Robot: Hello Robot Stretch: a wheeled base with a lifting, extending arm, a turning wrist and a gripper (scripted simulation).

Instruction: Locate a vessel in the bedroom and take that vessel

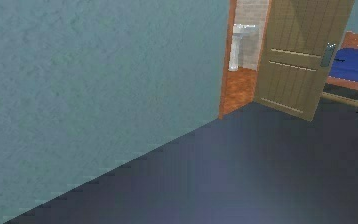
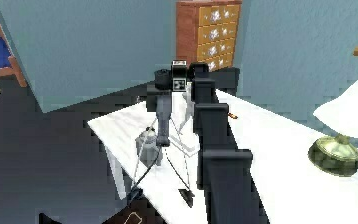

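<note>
Open dark floor (image 1: 257, 160) runs along the blue wall (image 1: 87, 90) to a door (image 1: 297, 55) standing ajar. The arm (image 2: 222, 150) lies over the white desk (image 2: 277, 130). Its pincer (image 2: 161, 130) is by a grey blob (image 2: 146, 148) near the desk's left edge. I can't tell its grip or whether it holds anything. A round olive vessel (image 2: 335, 153) sits well apart, at the arm side view's right.
</note>
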